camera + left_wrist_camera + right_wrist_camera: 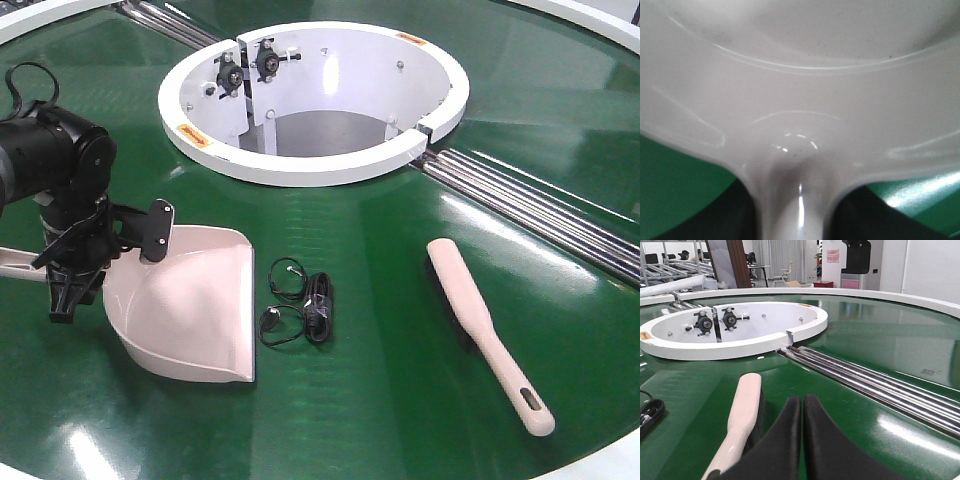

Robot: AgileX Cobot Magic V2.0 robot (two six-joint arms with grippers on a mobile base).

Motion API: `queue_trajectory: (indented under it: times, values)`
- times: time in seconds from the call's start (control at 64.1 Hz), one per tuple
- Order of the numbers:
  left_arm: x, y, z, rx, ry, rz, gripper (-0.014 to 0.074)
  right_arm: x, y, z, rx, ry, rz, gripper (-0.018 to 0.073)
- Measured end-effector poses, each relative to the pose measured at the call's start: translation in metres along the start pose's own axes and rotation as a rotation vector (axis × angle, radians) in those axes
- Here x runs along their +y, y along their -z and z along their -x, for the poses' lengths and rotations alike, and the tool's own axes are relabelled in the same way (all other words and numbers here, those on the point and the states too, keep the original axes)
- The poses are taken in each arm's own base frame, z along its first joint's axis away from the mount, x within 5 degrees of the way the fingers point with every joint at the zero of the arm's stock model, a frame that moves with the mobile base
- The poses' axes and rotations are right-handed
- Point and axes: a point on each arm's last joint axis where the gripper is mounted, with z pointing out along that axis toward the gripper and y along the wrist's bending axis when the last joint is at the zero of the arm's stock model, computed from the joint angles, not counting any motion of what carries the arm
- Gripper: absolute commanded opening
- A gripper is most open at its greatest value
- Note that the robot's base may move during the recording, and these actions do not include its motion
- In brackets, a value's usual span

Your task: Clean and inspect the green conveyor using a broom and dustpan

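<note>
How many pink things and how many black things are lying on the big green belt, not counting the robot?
Pale pink: 2, the pale pink plastic dustpan and the long pale pink plastic hand broom
Black: 1, the black coiled cable bundle
Total: 3

Glossy green conveyor (400, 340), smooth plastic dustpan (190, 300)

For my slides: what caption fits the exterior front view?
Left gripper holds the dustpan on the green conveyor; black cable and broom lie beside.
</note>
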Motion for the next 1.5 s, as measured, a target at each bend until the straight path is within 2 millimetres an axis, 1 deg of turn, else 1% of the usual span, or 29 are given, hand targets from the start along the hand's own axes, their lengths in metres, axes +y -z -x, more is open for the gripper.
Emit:
queue_trajectory:
  times: [1.014,1.077,1.217,1.295,1.326,1.404,1.467,1.498]
  values:
    - [0.0,0.0,0.0,0.001,0.0,-0.005,-0.0006,0.0,0.0,0.0,-0.004,0.0,0.0,-0.0008]
    - [0.0,0.0,0.0,0.001,0.0,-0.005,-0.0006,0.0,0.0,0.002,-0.019,0.02,-0.002,-0.0008]
    - [-0.001,0.0,0.0,0.002,0.0,-0.006,-0.0006,-0.001,0.001,0.014,-0.157,0.052,-0.014,-0.0008]
    - [-0.001,0.0,0.0,0.002,0.0,-0.006,-0.0006,-0.001,0.003,0.024,-0.193,0.04,-0.015,-0.0008]
    - [-0.001,0.0,0.0,0.002,0.0,-0.006,-0.0006,-0.001,0.004,0.031,-0.203,0.038,-0.014,-0.0008]
    - [-0.001,0.0,0.0,0.002,0.0,-0.006,-0.0006,-0.001,0.005,0.056,-0.208,0.034,-0.012,-0.0008]
    - [-0.001,0.0,0.0,0.002,0.0,-0.006,-0.0006,0.0,0.003,0.077,-0.172,0.031,-0.007,-0.0008]
    - [-0.001,0.0,0.0,0.002,0.0,-0.007,-0.0006,0.0,-0.001,0.085,-0.13,0.03,-0.003,-0.0008]
